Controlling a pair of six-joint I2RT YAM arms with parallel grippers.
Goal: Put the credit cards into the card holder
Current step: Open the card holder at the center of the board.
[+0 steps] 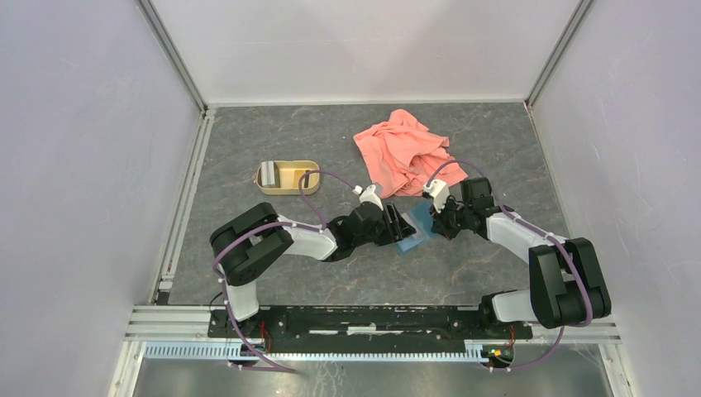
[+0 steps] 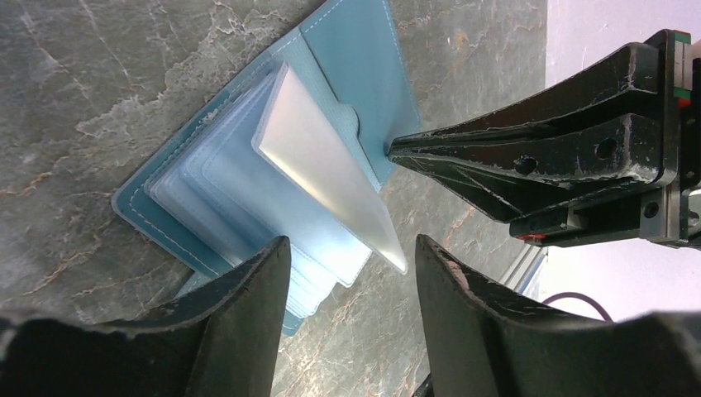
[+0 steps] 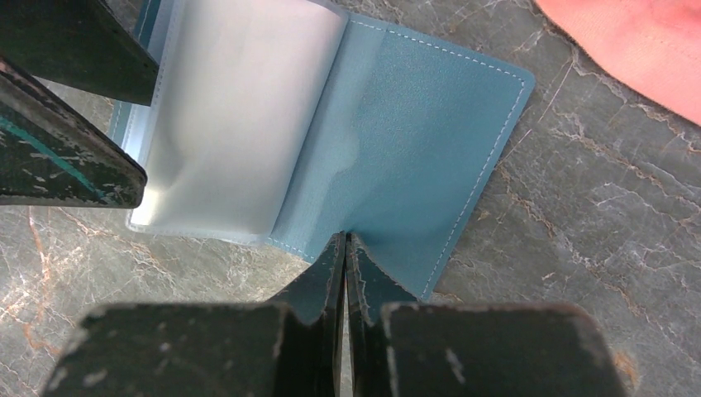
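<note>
The teal card holder (image 1: 417,227) lies open on the table between my two grippers, its clear plastic sleeves (image 2: 331,174) fanned, one standing up. It also shows in the right wrist view (image 3: 430,141). My left gripper (image 1: 403,223) is open and empty, its jaws (image 2: 351,244) just beside the sleeves' free edges. My right gripper (image 1: 436,220) is shut, its tips (image 3: 345,237) touching the edge of the bare teal cover (image 2: 355,58). The credit cards sit in a tan tray (image 1: 307,187): a greyish one (image 1: 267,174) at its left end, orange-tan ones (image 1: 291,173) beside it.
A salmon-pink cloth (image 1: 405,153) lies crumpled just behind the card holder and shows at the top right of the right wrist view (image 3: 636,41). Walls and aluminium rails enclose the grey marbled table.
</note>
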